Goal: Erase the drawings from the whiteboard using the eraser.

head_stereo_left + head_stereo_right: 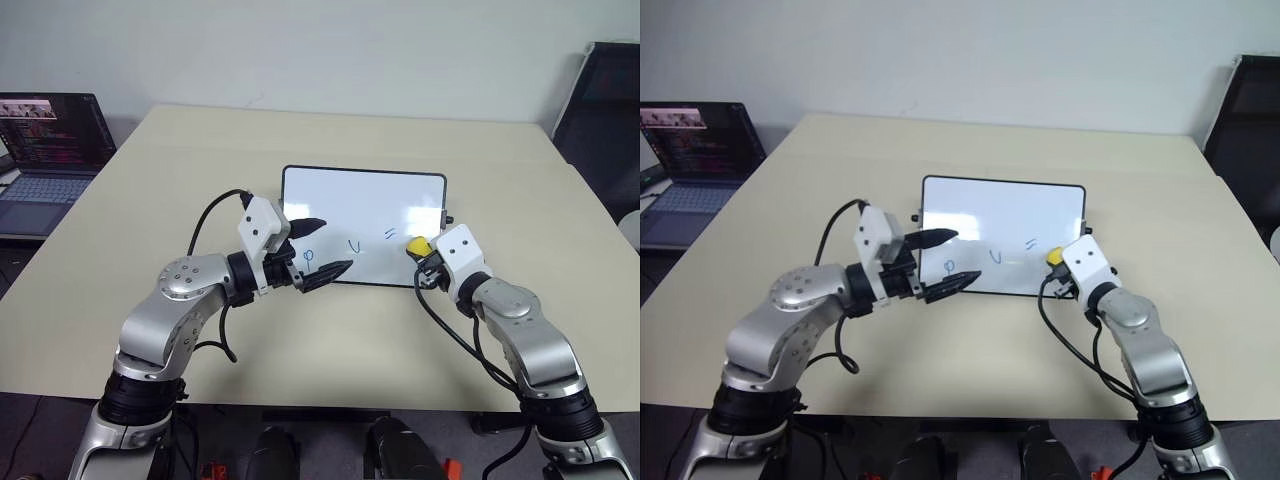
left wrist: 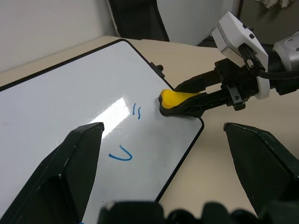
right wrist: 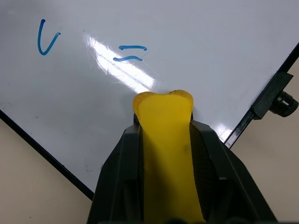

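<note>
Silver arms (image 1: 175,310) with white wrist housings, black jaws and, seemingly, black looping cables.

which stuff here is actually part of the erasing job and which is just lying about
In the job:
- whiteboard
- drawings: loop, V, two dashes
- eraser, pinched in the right gripper and resting on the board's corner
- left gripper, fingers open over the board's near edge

Lying about:
- laptop, lit, off to the left
- chair, far right
</note>
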